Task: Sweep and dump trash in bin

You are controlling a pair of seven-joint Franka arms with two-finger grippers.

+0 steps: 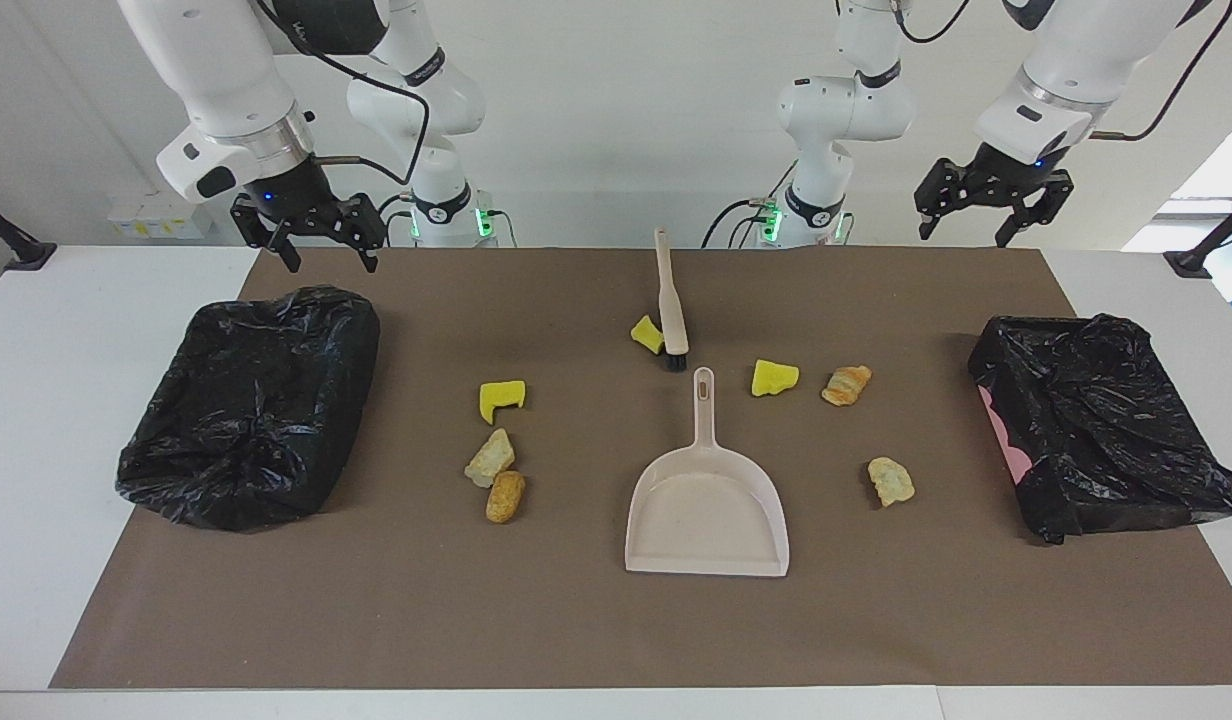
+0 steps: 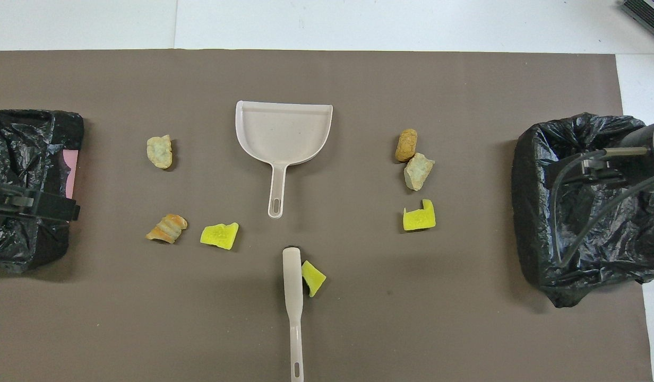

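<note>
The left gripper hangs released and empty at the upper right of the facing view. The right gripper hangs at the upper left, just above the black bin, its jaws also spread and holding nothing. The trash lies scattered mid-frame on the brown mat: yellow sponge chunks and bread-like lumps on both sides of the dustpan. One sponge piece touches the brush. A second bin sits at the right edge.
</note>
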